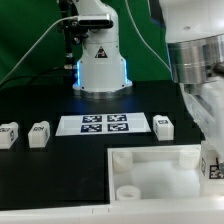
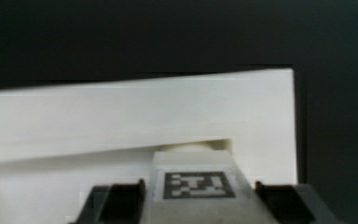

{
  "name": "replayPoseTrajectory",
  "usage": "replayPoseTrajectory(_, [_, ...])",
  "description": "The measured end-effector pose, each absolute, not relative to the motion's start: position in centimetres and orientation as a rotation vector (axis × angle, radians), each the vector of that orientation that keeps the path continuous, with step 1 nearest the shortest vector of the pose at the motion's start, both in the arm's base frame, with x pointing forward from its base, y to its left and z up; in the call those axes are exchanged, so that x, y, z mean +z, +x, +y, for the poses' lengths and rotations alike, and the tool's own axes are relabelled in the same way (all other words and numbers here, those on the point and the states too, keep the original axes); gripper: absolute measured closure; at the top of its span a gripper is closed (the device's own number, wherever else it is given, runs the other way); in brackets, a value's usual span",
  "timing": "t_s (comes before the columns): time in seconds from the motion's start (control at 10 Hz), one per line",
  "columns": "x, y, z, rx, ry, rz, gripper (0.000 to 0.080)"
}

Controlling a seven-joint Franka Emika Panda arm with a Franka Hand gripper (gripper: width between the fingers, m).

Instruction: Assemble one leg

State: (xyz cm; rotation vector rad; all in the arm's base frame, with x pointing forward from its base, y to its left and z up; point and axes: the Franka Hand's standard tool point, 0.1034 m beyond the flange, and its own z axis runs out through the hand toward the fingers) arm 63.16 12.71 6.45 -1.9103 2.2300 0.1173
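In the wrist view my gripper (image 2: 199,203) is shut on a leg (image 2: 197,172), a small white block with a black-and-white marker on its face, held between the two dark fingers (image 2: 119,205). The leg stands over a corner of the large white tray (image 2: 123,115). In the exterior view the gripper (image 1: 212,160) is at the far right, over the tray's right side (image 1: 160,160), and the held leg's marker (image 1: 213,168) just shows. Three more legs lie on the black table: two on the exterior view's left (image 1: 8,135) (image 1: 39,133), one right of the marker board (image 1: 163,125).
The marker board (image 1: 105,124) lies flat in the middle of the table. The robot base (image 1: 100,65) stands behind it, with cables on the exterior view's left. The arm's bulk fills the exterior view's upper right. The tray has round corner sockets (image 1: 127,192).
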Motion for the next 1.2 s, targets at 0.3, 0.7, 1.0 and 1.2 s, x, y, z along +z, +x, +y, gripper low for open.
replayPoseTrajectory(0.3, [6.39,63.13,12.72,0.121,-1.888,2.241,0.0407])
replayPoseTrajectory(0.7, [5.81,62.47,12.39,0.061,-2.332,1.793,0.0160])
replayPoseTrajectory(1.0, [5.80,62.45,12.27,0.014,-2.591,1.419,0.0151])
replayPoseTrajectory(1.2, [5.84,62.43,12.22,-0.014,-2.760,1.089,0.0151])
